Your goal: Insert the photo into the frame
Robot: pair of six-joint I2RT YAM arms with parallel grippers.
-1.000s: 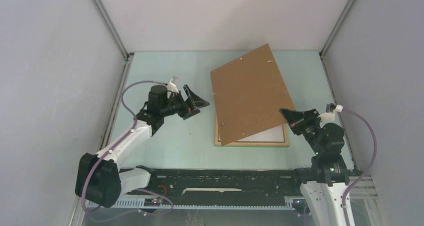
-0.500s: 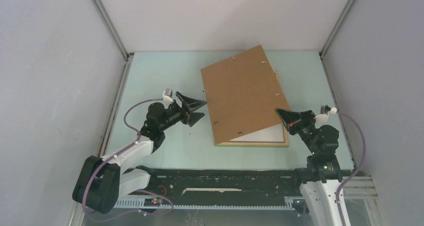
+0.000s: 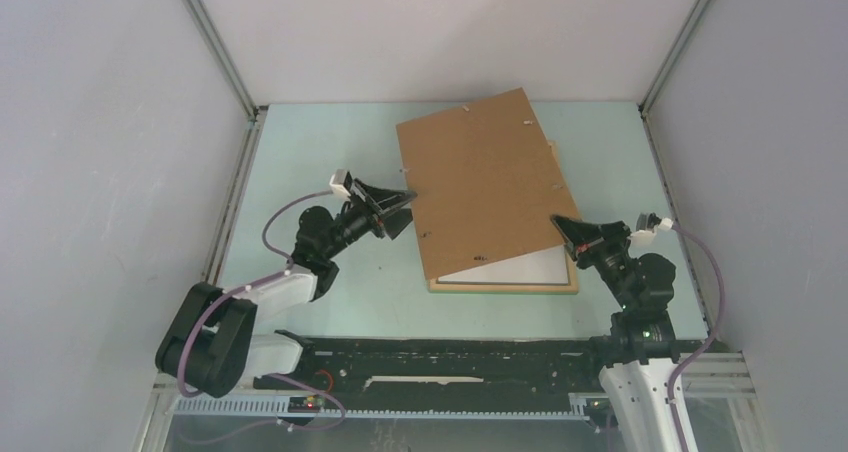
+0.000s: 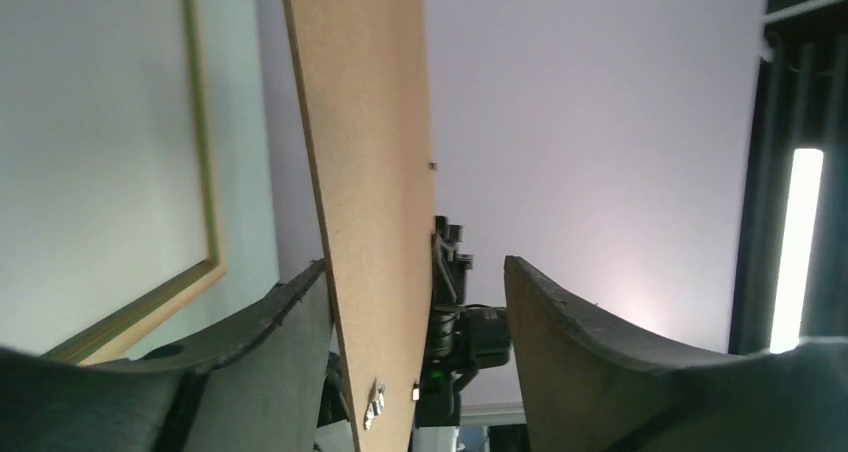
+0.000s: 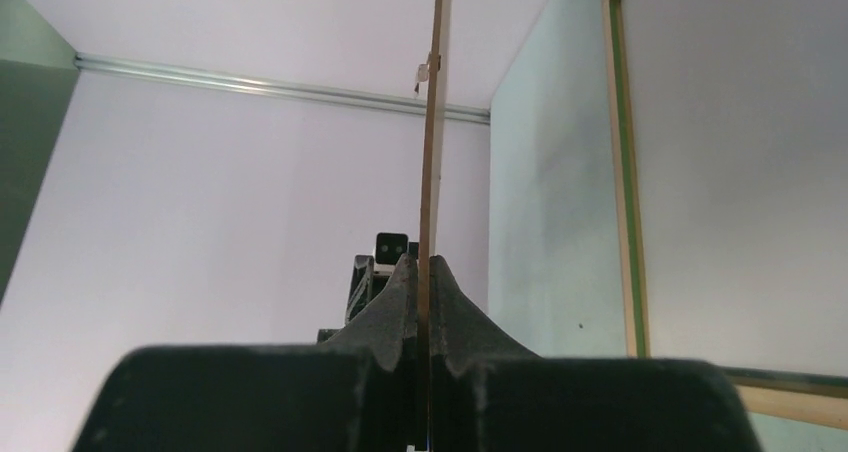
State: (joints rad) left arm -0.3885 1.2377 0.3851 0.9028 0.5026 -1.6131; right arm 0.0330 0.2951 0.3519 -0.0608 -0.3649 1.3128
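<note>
The photo (image 3: 480, 182) shows only its plain brown back with small metal clips. It hangs tilted over the frame (image 3: 505, 287), which lies flat on the table with a light wood rim and a white inside. My right gripper (image 3: 562, 230) is shut on the photo's right edge (image 5: 432, 152), pinching the thin board between both fingers (image 5: 400, 292). My left gripper (image 3: 400, 207) is open and straddles the photo's left edge (image 4: 370, 172). One finger (image 4: 290, 332) lies against the underside and the other stands clear of the top face. The frame's rim (image 4: 205, 172) shows below.
The pale green table (image 3: 320, 142) is walled by white panels on the left, back and right. A black rail (image 3: 440, 357) with the arm bases runs along the near edge. The frame sits near the middle of the table.
The right gripper has swung the photo leftward and turned it. The left arm has risen at the photo's left edge, and its jaws have narrowed around it.
</note>
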